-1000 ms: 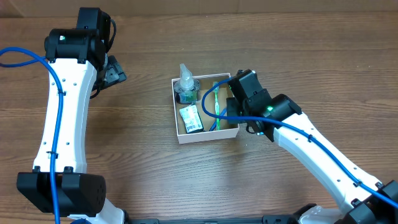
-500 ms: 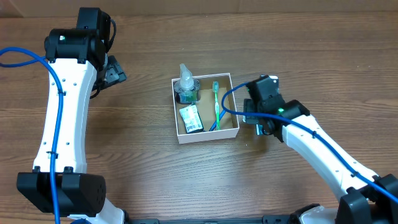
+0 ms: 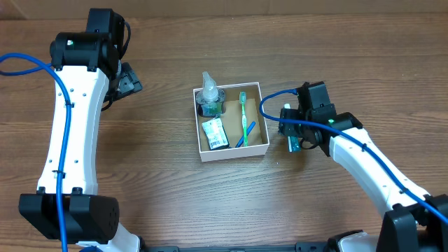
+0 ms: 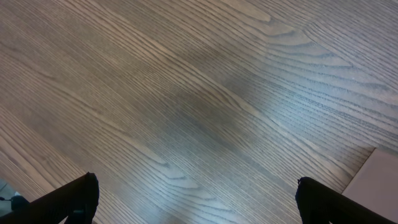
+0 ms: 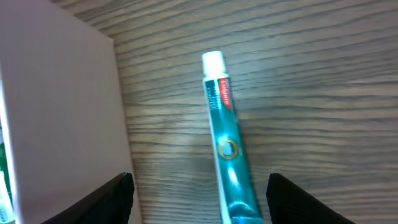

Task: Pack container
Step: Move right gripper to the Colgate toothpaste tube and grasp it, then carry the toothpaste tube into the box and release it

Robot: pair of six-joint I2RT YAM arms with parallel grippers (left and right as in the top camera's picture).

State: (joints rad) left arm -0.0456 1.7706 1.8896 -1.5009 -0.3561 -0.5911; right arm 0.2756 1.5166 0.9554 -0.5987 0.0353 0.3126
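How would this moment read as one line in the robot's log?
left tool: open, over bare table | right tool: open, above toothpaste tube lying outside container | container: holds toothbrush, bottle, packet | packing unfinished

A wooden table [image 3: 161,196], mid-brown with fine grain running from 9 to 3 o'clock, fills nearly the whole overhead view. Along the 12 o'clock edge runs a paler tan strip [image 3: 294,7], flat and plain; whether it is wall or board cannot be told. The light is even. In the left wrist view a pale sheen [image 4: 311,99] lies on the wood towards 2 o'clock, with a duller patch [image 4: 205,118] at the middle.
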